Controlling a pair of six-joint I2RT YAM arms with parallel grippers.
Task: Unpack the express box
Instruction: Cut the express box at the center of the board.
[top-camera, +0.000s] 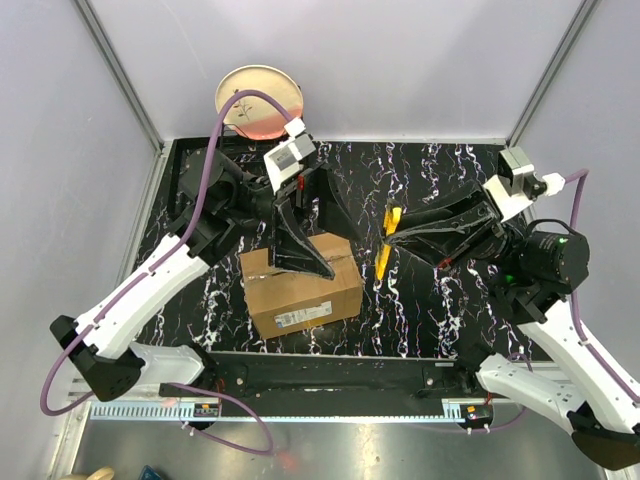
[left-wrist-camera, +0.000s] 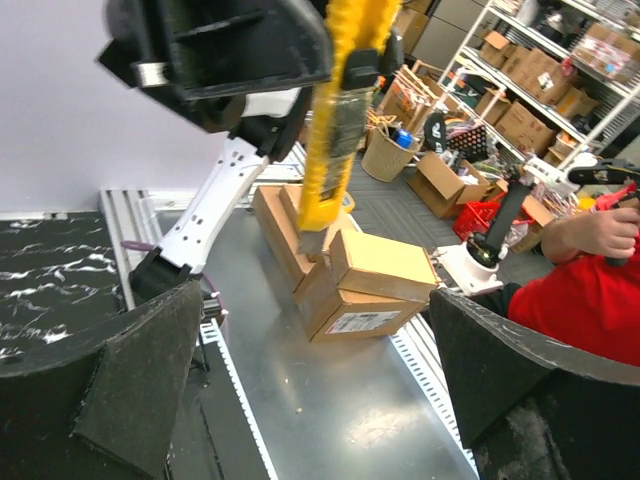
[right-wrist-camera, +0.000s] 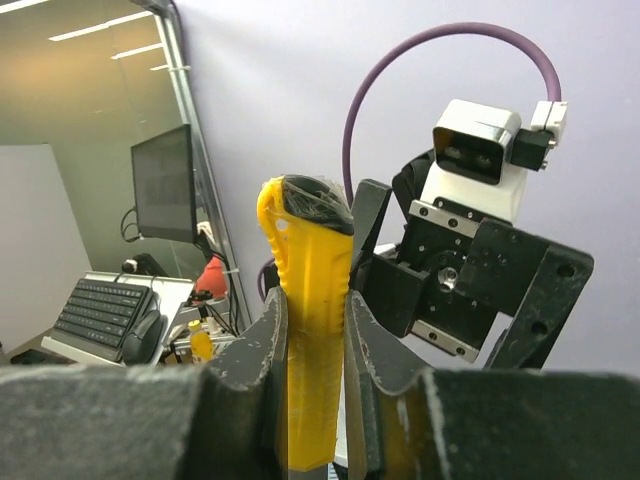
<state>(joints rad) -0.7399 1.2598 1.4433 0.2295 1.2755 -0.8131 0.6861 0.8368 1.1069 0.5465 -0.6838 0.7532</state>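
plain brown corrugated cardboard express box (top-camera: 300, 290) sits by the near edge of the black marbled table (top-camera: 430, 320); left pincer (top-camera: 315, 250) spread wide above it, right pincer (top-camera: 398, 235) clamped on a yellow plastic utility knife (top-camera: 384, 262).

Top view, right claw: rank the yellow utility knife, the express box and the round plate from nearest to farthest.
1. yellow utility knife: gripped in the right claw itself.
2. express box: on that claw's left, mid-scene.
3. round plate: farthest, at the far back left.
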